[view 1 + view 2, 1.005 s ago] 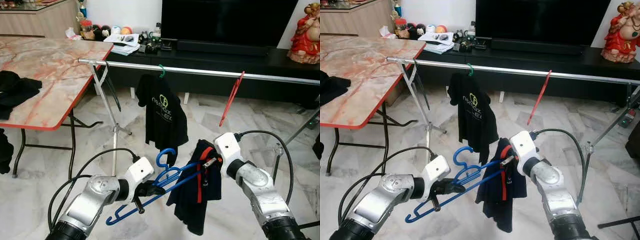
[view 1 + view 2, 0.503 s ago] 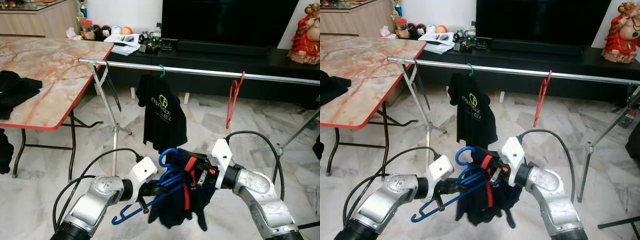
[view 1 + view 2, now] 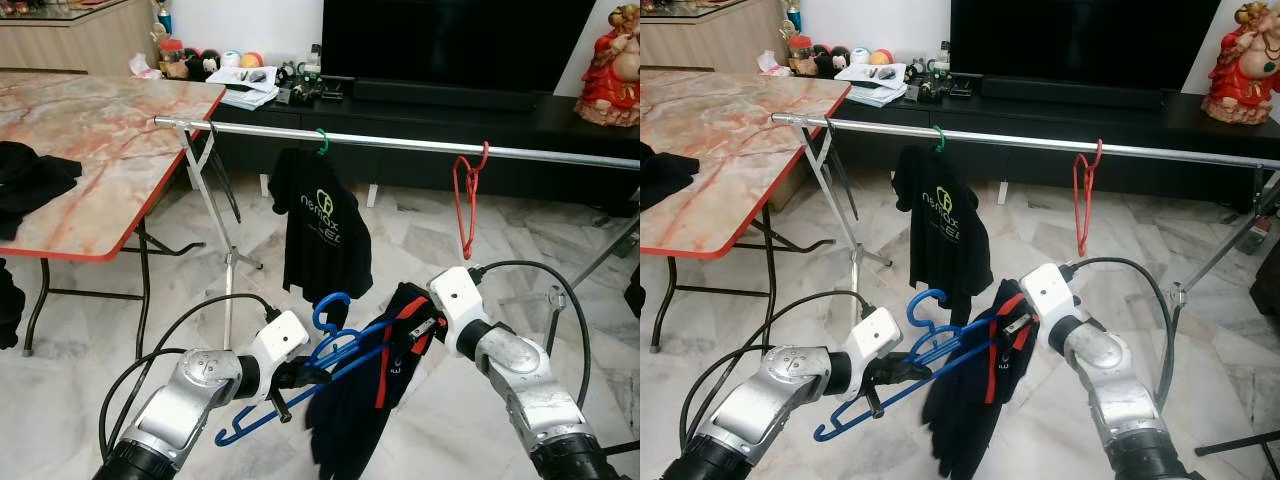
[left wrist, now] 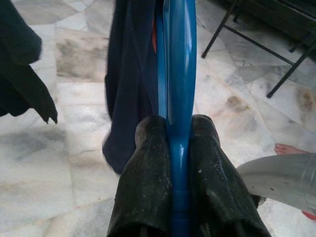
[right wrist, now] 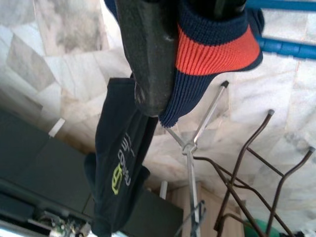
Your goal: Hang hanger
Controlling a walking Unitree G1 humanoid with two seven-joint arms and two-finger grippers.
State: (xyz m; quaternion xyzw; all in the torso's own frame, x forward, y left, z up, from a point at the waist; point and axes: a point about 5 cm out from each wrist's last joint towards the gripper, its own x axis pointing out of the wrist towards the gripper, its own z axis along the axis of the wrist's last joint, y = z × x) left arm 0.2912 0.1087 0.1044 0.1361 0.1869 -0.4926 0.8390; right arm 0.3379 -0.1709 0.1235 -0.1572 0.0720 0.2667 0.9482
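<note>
Two silver, brushed-metal arms with rounded joint housings, left arm and right arm. White boxy wrist modules with small screws. Black cables looping from wrists back along forearms. Black scuffed fingers, matte and worn.

The navy shirt is covering the right end of the blue hanger and trailing off the frame's bottom edge. The right gripper fingertips are burying themselves in its collar, blurring close up.
</note>
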